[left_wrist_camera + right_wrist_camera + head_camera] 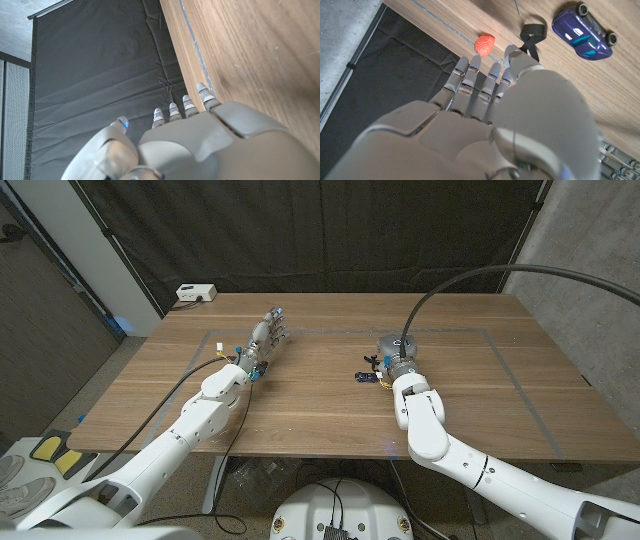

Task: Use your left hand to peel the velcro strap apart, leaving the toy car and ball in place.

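Strap [532, 34]: black loop lying on the counter [320, 395] just past the right robot hand's [396, 358] fingertips, between a red ball [484, 44] and a blue car [585, 33] in the right wrist view. Hard to make out in the head view: the strap [366, 377] shows there as a small dark shape at about 9 o'clock of the right robot hand, touching or just beside it, with the car just below it; ball hidden or too small to tell.

Left robot hand [267, 338]: released, fingers apart and extended, grasping nothing, over the counter's far-left part. Right robot hand: fingers partly curled and close together, nothing seen in them, resting by the toys.

Key relation for the coming move: strap lies at roughly 3 to 4 o'clock from the left robot hand, well apart, toward the counter's middle. Right robot hand much nearer, yet the task calls for the left. Long axis of the strap not readable; looks folded over itself, one end toward the right fingertips.

Left wrist view [210, 145]: own fingers spread against dark curtain and wood edge, no toys. Right wrist view [485, 110]: gives all three things and their order, car apart from strap, ball just beside it.
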You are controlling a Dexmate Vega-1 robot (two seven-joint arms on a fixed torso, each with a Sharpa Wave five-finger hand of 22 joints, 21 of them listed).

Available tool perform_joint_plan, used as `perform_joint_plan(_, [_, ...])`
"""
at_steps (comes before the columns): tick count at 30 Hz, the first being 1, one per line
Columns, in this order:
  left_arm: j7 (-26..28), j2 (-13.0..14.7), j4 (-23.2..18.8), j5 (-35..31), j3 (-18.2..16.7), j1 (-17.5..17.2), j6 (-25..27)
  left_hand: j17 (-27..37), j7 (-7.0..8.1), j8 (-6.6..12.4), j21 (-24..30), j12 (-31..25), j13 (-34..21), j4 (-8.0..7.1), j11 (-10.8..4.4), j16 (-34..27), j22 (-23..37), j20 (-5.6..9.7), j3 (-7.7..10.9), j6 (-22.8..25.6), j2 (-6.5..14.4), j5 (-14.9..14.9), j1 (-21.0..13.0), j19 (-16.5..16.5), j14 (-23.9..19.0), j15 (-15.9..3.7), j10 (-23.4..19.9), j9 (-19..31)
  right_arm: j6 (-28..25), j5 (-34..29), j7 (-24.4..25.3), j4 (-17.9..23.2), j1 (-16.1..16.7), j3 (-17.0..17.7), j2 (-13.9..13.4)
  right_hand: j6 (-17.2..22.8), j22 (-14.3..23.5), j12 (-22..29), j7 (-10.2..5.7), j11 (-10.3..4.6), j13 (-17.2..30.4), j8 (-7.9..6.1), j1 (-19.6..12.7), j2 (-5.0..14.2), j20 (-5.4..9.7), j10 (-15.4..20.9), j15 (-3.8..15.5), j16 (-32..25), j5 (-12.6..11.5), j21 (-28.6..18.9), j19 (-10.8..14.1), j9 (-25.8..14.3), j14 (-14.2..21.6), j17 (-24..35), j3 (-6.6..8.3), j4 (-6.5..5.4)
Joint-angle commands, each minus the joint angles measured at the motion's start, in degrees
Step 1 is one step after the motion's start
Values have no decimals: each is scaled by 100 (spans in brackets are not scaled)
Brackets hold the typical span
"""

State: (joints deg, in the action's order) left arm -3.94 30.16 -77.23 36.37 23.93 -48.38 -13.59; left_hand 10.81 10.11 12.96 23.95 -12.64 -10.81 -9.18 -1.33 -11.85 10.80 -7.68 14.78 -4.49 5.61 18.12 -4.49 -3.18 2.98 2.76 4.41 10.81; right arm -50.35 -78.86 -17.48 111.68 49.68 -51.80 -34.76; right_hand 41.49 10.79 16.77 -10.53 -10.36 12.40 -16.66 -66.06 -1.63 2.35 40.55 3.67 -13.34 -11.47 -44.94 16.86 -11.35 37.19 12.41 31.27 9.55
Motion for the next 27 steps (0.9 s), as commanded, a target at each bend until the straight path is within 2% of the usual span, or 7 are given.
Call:
perform_joint_plan(1, [25, -8, -4, 4, 2, 14, 54, 13, 4, -3, -24, 9, -7, -5, 0, 21, 25, -45, -42, 57, 23, 22, 51, 33, -27, 1, -21, 9, 434, -79, -119, -183, 111, 223, 123, 97, 32, 56, -10, 12, 36, -51, -57, -20, 257, 101, 990, -39, 5, -56, 11, -34, 56, 38, -93, -27])
perform_joint_plan(8, [27, -28, 21, 19, 2, 29, 65, 14, -3, -19, -29, 15, -7, -10, -6, 23, 25, -49, -52, 52, 27, 25, 66, 37, -36, 5, -21, 10, 568, -28, -247, -297, 79, 226, 184, 160, 35, 48, -9, 84, 70, -65, 0, -30, 254, 92, 973, -38, -20, -87, 5, -40, 22, 60, -245, -90])
perform_joint_plan(16, [6, -35, 38, 16, 9, 50, 57, 15, 5, -31, -34, 21, -7, -17, -6, 28, 26, -46, -62, 59, 36, 30, 82, 42, -38, 9, -23, 11, 614, -24, -282, -376, 49, 234, 214, 220, 35, 36, 6, 76, 82, -80, 9, 5, 254, 73, 972, -18, -50, -99, -5, -40, 2, 54, -263, -114])
perform_joint_plan(19, [4, -39, 39, 16, 10, 54, 55, 15, 1, -34, -35, 22, -8, -19, 2, 30, 26, -46, -65, 63, 39, 31, 88, 44, -39, 14, -25, 11, 582, -63, -350, -420, 33, 227, 228, 219, 34, 31, 18, 126, 90, -72, 63, 1, 246, 68, 953, -16, -58, -108, -10, -39, -2, 57, -313, -148])
perform_joint_plan(21, [0, -44, 41, 22, 10, 56, 54, 15, -5, -36, -37, 24, -8, -20, 3, 29, 26, -51, -67, 66, 40, 32, 91, 45, -44, 14, -23, 11, 587, 20, -303, -438, 49, 261, 234, 229, 33, 29, 27, 136, 98, -67, 210, -17, 241, 73, 929, -20, -63, -119, -11, -39, 9, 61, -399, -229])
perform_joint_plan(27, [-5, -34, 22, 8, 19, 64, 63, 16, 4, -46, -41, 28, -8, -22, 2, 34, 27, -46, -76, 68, 42, 35, 102, 48, -40, 9, -25, 12, 541, 80, -322, -514, 39, 260, 247, 277, 30, 32, 66, 158, 105, -75, 252, 22, 239, 99, 954, -23, -92, -140, 5, -37, 37, 61, -428, -258])
